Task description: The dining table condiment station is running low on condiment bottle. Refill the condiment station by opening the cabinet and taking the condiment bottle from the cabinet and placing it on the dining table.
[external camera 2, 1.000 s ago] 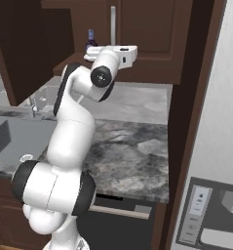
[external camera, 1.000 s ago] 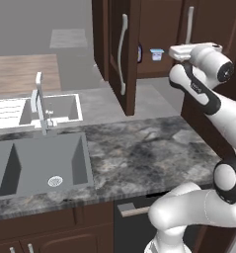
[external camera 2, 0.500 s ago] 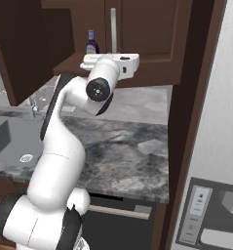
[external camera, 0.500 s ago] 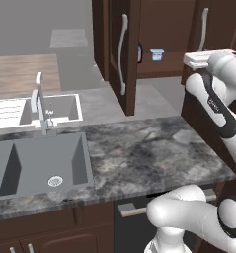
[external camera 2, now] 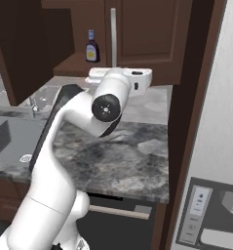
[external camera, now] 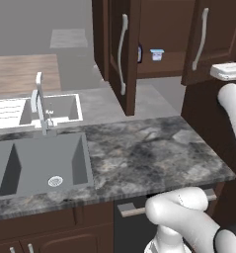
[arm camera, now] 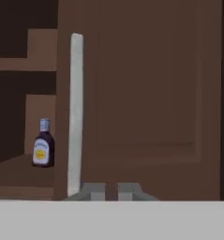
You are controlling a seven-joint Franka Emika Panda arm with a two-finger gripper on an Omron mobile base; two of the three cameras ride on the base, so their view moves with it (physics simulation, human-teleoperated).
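Cabinet [external camera: 161,39] fills the upper part of the left base view: its left door [external camera: 120,54] stands swung open toward the camera, its right door [external camera: 208,37] is partly open, and each carries a long silver bar handle. On the open shelf a small white cup [external camera: 157,54] stands, with a sliver of the condiment bottle [external camera: 139,53] showing at the edge of the open door. Below lie a marbled stone counter [external camera: 149,153], a sink [external camera: 38,165] and a faucet [external camera: 40,101].

Right base view: the condiment bottle [external camera 2: 92,47] stands upright on the shelf, left of the partly open door's handle [external camera 2: 113,36], with the white arm bent in front of it.

Hand view: the gripper [arm camera: 111,191] has its fingertips slightly apart and holds nothing, facing the partly open door just right of its handle [arm camera: 75,112]. The bottle [arm camera: 42,144] stands on the shelf to the left of that handle, apart from the fingertips.
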